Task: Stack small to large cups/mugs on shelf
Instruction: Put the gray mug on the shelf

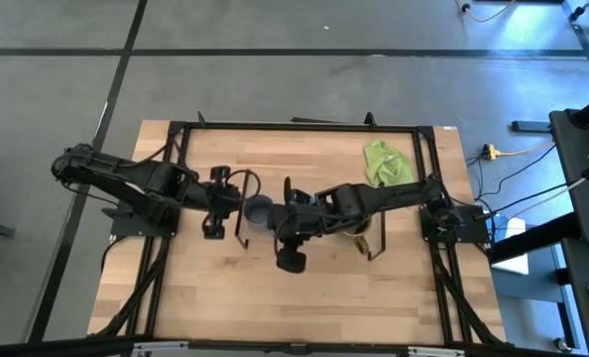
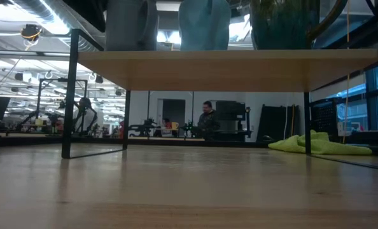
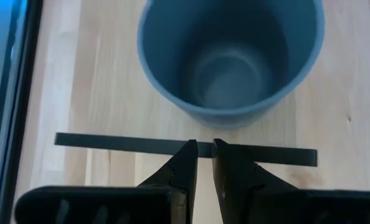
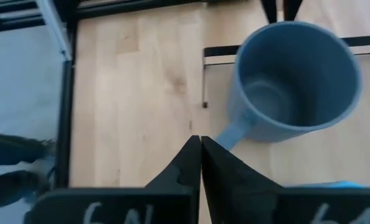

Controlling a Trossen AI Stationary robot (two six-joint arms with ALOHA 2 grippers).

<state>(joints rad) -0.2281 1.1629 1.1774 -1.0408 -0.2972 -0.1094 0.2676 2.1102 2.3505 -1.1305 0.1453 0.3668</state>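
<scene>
Left wrist view: round matte grey-blue mug [image 3: 230,56] on pale-grained shelf [image 3: 98,87]; left pincer [image 3: 203,163] narrow; right pincer [image 4: 200,155] closed, empty.

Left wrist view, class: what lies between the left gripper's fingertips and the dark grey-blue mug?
A thin black metal bar of the shelf's end frame crosses there, over light wood. The left gripper, fingers nearly closed, stops just short of the dark grey-blue mug.

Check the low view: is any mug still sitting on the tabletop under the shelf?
No. All three mugs stand on top of the shelf; none stands beneath it.
</scene>
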